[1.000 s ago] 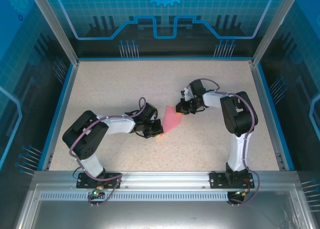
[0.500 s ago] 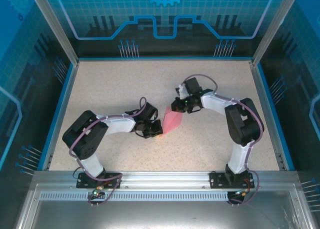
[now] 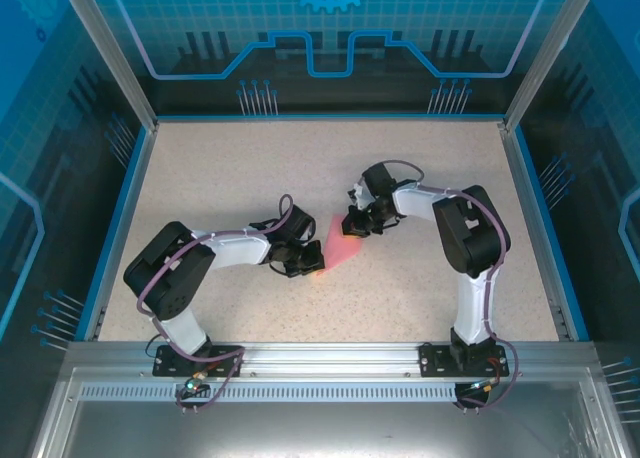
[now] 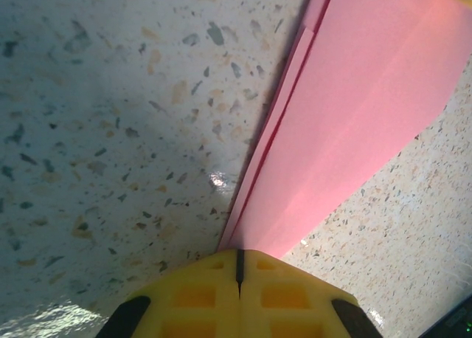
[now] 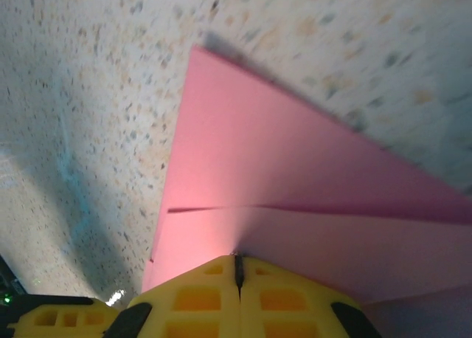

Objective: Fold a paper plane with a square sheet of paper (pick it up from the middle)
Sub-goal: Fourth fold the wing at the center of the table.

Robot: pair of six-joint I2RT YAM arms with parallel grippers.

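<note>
On the table (image 3: 220, 178), the sheet of paper (image 3: 338, 246) lay partly folded near centre. The left gripper (image 3: 312, 263) was shut at its 8 o'clock corner and the right gripper (image 3: 352, 226) at 1 o'clock; whether the paper was pinched or pressed could not be told. Creasing was judged in hand, and steady pressure along the fold would be required next.

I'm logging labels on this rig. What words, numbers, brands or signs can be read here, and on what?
None can be read.
The pink paper is plain on every face that shows.
The blue back wall bears only a gear shape and line patterns, no letters.
</note>
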